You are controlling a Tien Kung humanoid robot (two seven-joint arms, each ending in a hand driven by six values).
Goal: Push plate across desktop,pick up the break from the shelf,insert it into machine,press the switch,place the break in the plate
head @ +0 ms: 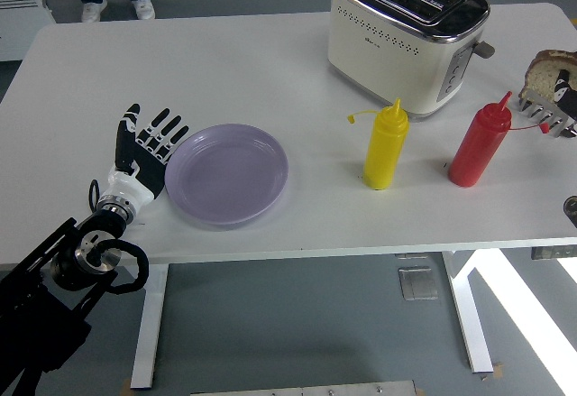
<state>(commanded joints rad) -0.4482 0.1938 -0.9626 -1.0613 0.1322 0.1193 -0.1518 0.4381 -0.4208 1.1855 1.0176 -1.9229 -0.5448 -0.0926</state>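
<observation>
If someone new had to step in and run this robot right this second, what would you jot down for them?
Left hand: open, flat against the left rim of the purple plate, pushing it across the table.
Right hand: at the right edge, shut on a slice of bread.
Toaster: far right of the table, slots empty.
Done: bread picked up, plate partly pushed.
Left: insert the bread, press the switch, put the bread on the plate.

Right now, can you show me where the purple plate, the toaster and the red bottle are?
purple plate [227, 173], head view, bare middle of the dish.
toaster [388, 49], head view, cream side wall.
red bottle [478, 148], head view, middle of its body.
</observation>
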